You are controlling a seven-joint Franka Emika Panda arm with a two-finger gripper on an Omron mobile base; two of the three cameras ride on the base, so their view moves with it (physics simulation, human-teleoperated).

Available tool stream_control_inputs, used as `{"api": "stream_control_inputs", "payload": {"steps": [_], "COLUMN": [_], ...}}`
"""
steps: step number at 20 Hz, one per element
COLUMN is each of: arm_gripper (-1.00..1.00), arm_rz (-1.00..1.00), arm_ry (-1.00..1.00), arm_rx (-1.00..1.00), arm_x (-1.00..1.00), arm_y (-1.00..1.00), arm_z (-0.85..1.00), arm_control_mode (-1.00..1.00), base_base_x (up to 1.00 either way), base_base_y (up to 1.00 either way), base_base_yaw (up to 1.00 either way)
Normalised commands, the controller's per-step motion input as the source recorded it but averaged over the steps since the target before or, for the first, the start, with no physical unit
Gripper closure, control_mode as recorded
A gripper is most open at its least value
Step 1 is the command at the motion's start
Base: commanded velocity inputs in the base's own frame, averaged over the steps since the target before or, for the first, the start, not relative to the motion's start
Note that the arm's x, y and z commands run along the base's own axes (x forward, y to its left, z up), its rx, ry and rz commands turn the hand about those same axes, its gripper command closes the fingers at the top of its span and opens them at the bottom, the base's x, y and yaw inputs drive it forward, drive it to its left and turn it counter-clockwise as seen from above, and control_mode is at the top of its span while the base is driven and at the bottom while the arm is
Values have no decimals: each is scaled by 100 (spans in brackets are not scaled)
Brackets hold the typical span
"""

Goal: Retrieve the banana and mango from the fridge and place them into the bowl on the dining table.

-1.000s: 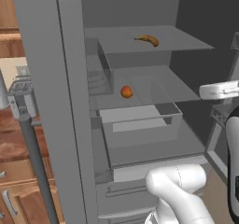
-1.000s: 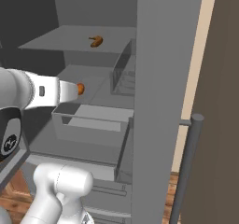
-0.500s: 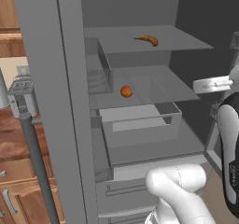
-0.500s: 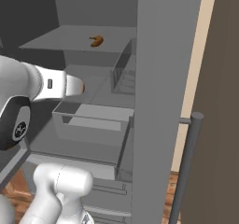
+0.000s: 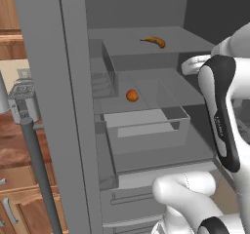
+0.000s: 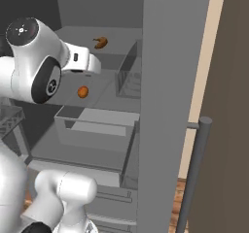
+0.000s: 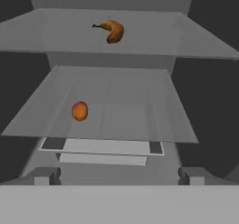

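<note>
You are facing the tall grey fridge (image 5: 58, 106) with its doors swung open, and your white arm with dark joints (image 5: 222, 111) reaches in from the near right toward the shelves. The slim curved yellow-orange banana (image 5: 154, 42) lies on the upper grey shelf (image 7: 154, 36), toward the far side and a little right of centre. The small roundish orange-red mango (image 5: 132, 95) sits one level down on the middle shelf (image 7: 140, 111), toward its left side and well apart from the banana. In the hand view you see the banana (image 7: 111, 31) high and just left of centre and the mango (image 7: 80, 111) lower and further left, both far ahead of the two-finger gripper (image 7: 119, 176). Its two grey fingertips (image 7: 45, 175) stand spread wide at the bottom of that view, with nothing between them, so the hand is fully parted and carries nothing. Below the mango's shelf a clear-walled drawer (image 5: 146, 126) sits pushed in. A long dark vertical bar handle (image 6: 194, 174) runs down the right-hand door, and wooden cabinets (image 5: 19, 199) show at the near left beyond the left door.
</note>
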Motion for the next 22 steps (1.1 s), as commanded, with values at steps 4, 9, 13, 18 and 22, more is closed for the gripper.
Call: {"api": "stream_control_inputs", "payload": {"steps": [4, 9, 13, 18, 22], "arm_gripper": [-100, -100, -100, -100, -100], "arm_rz": [0, 0, 0, 0, 0], "arm_ry": [2, 0, 0, 0, 0], "arm_rx": [0, 0, 0, 0, 0], "arm_x": [54, 50, 51, 66, 76], "arm_y": [0, 0, 4, 0, 0], "arm_z": [16, 1, 0, 0, 0], "arm_control_mode": [-100, -100, -100, -100, -100], "base_base_x": [0, 0, 0, 0, 0], "base_base_y": [0, 0, 0, 0, 0], "base_base_yaw": [0, 0, 0, 0, 0]}}
